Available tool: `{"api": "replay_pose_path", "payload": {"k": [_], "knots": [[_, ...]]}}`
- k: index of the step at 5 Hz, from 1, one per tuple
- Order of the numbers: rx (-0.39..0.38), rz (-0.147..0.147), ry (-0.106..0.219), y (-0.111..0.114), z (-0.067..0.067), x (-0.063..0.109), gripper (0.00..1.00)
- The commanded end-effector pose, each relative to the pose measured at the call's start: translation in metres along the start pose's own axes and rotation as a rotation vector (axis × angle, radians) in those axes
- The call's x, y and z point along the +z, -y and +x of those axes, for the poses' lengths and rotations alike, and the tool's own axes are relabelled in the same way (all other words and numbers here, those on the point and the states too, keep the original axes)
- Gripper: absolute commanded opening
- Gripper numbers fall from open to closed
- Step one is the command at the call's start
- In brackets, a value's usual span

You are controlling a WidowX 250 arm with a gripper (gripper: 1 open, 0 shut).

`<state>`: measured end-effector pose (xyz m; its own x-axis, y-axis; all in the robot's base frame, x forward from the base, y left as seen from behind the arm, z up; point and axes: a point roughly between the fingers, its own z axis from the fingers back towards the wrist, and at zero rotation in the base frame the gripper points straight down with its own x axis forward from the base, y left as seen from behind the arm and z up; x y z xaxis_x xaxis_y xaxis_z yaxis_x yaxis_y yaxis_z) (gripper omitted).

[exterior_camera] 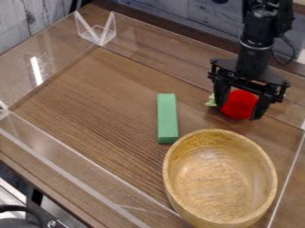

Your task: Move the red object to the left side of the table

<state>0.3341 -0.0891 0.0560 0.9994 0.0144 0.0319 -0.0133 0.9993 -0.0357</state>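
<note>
My gripper [247, 93] is spread wide around the red toy fruit [241, 105], gripping nothing, near the wooden bowl [220, 177] on the desk [93, 109]. If I close off-centre, the rounded skin could squirt free.

Pincer [244, 100] open, fingers astride red toy fruit [241, 105], green tip poking out on block side. Wooden bowl [220, 175] near fruit. Green block [167, 118] beside bowl, flat on table [89, 107].

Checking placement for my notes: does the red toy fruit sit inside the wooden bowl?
No, the red toy fruit sits on the table, outside the wooden bowl.
</note>
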Motion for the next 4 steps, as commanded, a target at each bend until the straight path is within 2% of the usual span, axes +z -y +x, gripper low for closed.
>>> {"api": "replay_pose_path", "payload": {"k": [1, 4], "knots": [[0.0, -0.011, 0.075, -0.001, 0.016, 0.014, 1.0], [0.01, -0.004, 0.102, -0.009, 0.027, 0.008, 1.0]]}}
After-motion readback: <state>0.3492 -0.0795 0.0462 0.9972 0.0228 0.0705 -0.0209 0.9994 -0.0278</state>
